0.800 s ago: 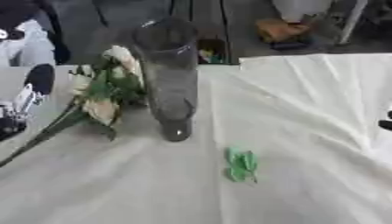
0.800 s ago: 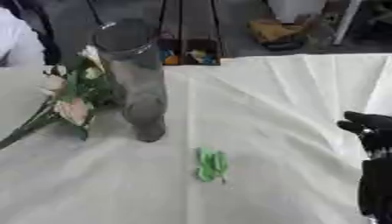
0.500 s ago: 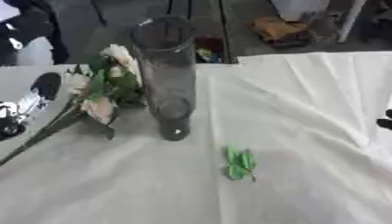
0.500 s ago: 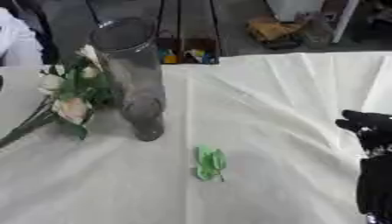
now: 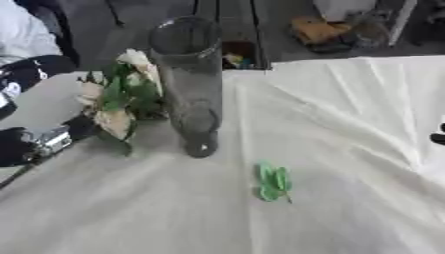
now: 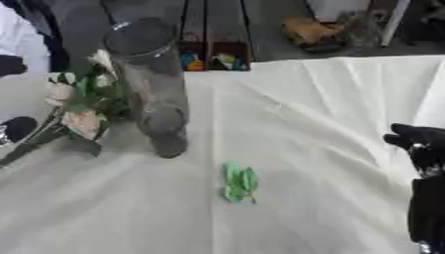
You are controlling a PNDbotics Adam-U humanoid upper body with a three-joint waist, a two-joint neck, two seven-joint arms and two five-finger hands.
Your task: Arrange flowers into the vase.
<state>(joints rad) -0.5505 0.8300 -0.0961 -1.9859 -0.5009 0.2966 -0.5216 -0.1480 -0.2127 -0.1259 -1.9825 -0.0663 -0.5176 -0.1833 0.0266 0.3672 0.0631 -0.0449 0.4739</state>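
A tall clear glass vase (image 5: 191, 84) stands upright and empty on the white cloth, left of centre. Against its left side lies a bunch of cream flowers with green leaves (image 5: 117, 99), its stems running down-left toward the table's edge. My left hand (image 5: 35, 144), black with silver parts, sits over those stems at the left edge; its grip is hidden. My right hand (image 6: 421, 146) rests open at the right edge, far from the vase and holding nothing. A loose green leaf (image 5: 274, 181) lies on the cloth in front of the vase.
The white cloth (image 5: 347, 124) is creased and covers the table. Behind its far edge are dark shelves with small coloured items (image 6: 213, 57) and an orange object (image 5: 317, 30) on the floor.
My left hand has moved right over the flower stems, toward the flower heads. The vase, the leaf and my right hand have stayed in place.
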